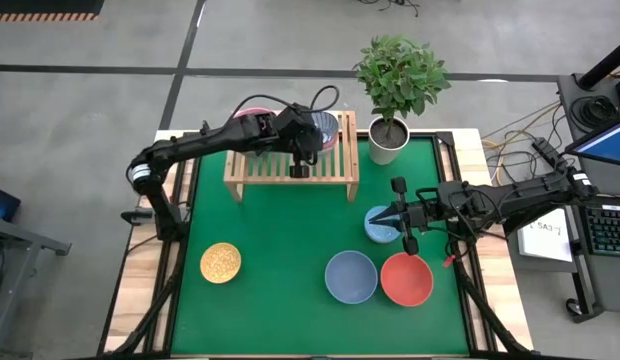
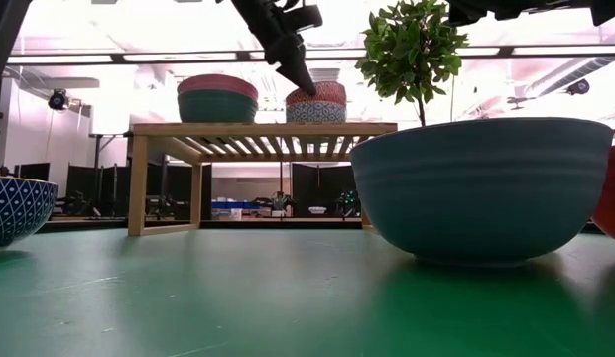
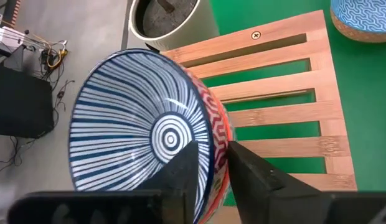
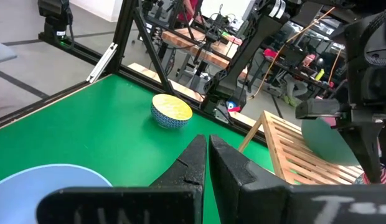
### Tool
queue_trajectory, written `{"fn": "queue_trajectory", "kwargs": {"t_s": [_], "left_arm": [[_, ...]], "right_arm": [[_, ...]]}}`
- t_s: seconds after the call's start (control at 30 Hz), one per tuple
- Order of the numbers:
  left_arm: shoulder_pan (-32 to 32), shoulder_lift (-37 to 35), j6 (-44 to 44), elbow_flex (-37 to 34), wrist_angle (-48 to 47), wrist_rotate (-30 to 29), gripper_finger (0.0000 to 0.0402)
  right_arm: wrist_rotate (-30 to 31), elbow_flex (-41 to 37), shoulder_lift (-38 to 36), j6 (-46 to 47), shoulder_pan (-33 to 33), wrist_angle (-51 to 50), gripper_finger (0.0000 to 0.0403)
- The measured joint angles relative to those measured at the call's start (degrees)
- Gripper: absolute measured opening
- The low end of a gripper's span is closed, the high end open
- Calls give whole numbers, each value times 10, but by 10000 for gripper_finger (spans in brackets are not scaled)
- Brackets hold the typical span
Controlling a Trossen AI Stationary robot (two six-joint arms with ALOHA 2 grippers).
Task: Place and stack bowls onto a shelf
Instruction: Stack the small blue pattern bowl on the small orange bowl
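The light-wood shelf (image 1: 290, 172) stands at the table's far side. On its slats rest a pink bowl in a teal one (image 2: 217, 99) and, to their right, a patterned bowl (image 3: 143, 130), blue-white striped inside and red-orange outside, over a blue-white base (image 2: 316, 112). My left gripper (image 3: 213, 149) is open astride this bowl's rim. A yellow bowl (image 1: 220, 262), a blue-grey bowl (image 1: 350, 276), a red bowl (image 1: 406, 279) and a light blue bowl (image 1: 378, 226) rest on the green mat. My right gripper (image 1: 402, 216) hangs shut above the light blue bowl. My left gripper comes slanting down onto the striped bowl's rim (image 3: 213, 134), one finger (image 3: 183, 168) inside the bowl and one (image 3: 249, 171) outside. A strip of the red-orange wall shows between them. Whether either finger touches the bowl, I cannot tell. The bowl rests on the shelf.
A white plant pot (image 1: 388, 140) with a leafy plant stands just right of the shelf, close to the patterned bowl. The shelf's near slats (image 3: 274, 118) are bare. Free green mat lies between the shelf and the loose bowls.
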Motion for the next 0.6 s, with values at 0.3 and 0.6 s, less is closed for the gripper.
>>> {"fn": "queue_trajectory", "kwargs": {"t_s": [0.3, 0.6], "left_arm": [[-8, -20, -28, 18, -18, -3, 146], [-57, -45, -188, 53, -90, 0, 143]], "right_arm": [[6, 0, 0, 2, 0, 0, 9], [54, 0, 4, 65, 0, 0, 9]]}}
